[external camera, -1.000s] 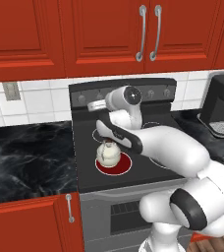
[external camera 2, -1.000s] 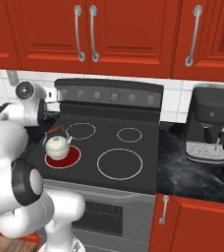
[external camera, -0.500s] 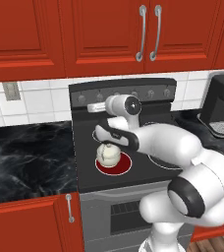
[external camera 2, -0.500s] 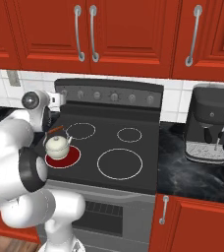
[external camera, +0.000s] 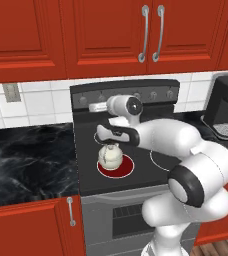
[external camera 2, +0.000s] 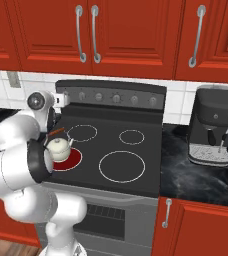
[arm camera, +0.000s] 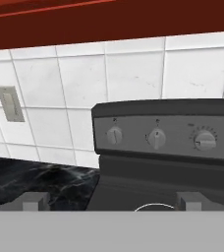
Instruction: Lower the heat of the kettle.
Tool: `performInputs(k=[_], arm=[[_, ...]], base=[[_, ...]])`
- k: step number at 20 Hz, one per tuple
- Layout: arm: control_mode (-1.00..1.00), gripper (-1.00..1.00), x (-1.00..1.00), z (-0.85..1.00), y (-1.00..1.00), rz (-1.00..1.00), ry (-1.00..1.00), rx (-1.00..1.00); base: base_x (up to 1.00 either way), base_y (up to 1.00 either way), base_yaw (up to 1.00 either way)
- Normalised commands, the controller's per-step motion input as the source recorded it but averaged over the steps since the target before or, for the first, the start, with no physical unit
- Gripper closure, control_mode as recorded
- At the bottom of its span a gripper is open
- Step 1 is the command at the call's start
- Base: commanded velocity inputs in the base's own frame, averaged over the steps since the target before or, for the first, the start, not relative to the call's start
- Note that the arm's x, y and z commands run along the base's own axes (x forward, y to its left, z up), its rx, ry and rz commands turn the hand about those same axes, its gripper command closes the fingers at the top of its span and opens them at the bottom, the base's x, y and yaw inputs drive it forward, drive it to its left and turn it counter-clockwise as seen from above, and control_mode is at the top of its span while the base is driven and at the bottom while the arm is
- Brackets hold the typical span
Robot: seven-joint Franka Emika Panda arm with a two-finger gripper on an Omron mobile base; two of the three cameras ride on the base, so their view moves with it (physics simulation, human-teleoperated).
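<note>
Red cabinets frame my black stove (external camera: 106,180); the small cream-white kettle (external camera: 109,156) sits on its glowing front-left burner (external camera: 126,170). My gripper (arm camera: 112,201), fingers spread and empty, faces three grey knobs (arm camera: 156,139); choosing wrongly would leave the heat unchanged.

Glossy cream kettle (external camera: 110,156), wooden handle; smooth black stove (external camera: 136,175) top.

The squat cream kettle (external camera: 109,156), wooden handle arched, sits upright on the stove's (external camera: 88,176) glowing red front-left burner (external camera: 117,169), apparently left of centre.
</note>
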Motion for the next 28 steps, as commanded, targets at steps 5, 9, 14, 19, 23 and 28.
performInputs(k=[5,9,14,19,23,28], arm=[[-1.00,-1.00,0.30,-0.21,0.17,-0.01,-0.05,0.00],[-1.00,-1.00,0.28,-0.24,0.22,-0.03,-0.04,0.00],[-1.00,-1.00,0.31,-0.01,0.14,-0.03,0.00,0.00],[-1.00,-1.00,0.24,0.06,0.13,-0.03,0.02,0.00],[-1.00,-1.00,0.15,0.10,0.19,-0.02,0.08,0.00],[-1.00,-1.00,0.13,0.07,0.21,-0.01,0.10,0.00]], base=[[0.00,0.00,0.00],[0.00,0.00,0.00],[0.00,0.00,0.00],[0.00,0.00,0.00],[0.00,0.00,0.00],[0.00,0.00,0.00]])
